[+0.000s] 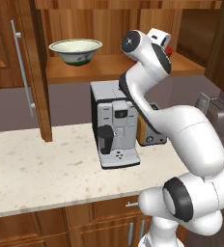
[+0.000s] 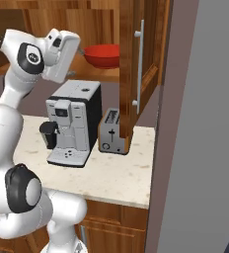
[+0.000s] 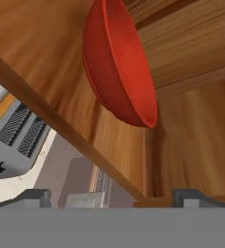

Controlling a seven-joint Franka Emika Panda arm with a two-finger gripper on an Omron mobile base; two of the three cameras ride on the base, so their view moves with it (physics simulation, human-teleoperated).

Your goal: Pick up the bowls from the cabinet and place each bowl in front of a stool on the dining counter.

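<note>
Red bowl [image 3: 118,68] sits on the plank shelf [image 3: 61,72] of the open wall cabinet [image 2: 131,59], toward the right end; seen from the hand camera it reads tilted only because the camera is rolled. In the right base view it rests flat, mouth up, rim just clear of the shelf's front edge. Cream-white bowl with the green band [image 1: 76,51] stands on the same shelf further left, well apart from the red one, also mouth up. Both bowls untouched, so no placing has begun; the dining counter is not yet in play. Hand [image 3: 112,196] is raised to shelf height, in front of the shelf edge, pointed at the red bowl; fingers spread wide with nothing between them, short of the rim. Likely reason for the height and aim: the reach must pass over the shelf lip and in between the open doors, and a wide bowl is best taken by its wall at the rim. Below the shelf, on the speckled surface [image 1: 32,169], stand a coffee machine [image 1: 115,124] and a toaster [image 2: 110,132], both beneath the arm's path. Risk, as a judgement: dropping low on withdrawal could clip the coffee machine's top.
</note>
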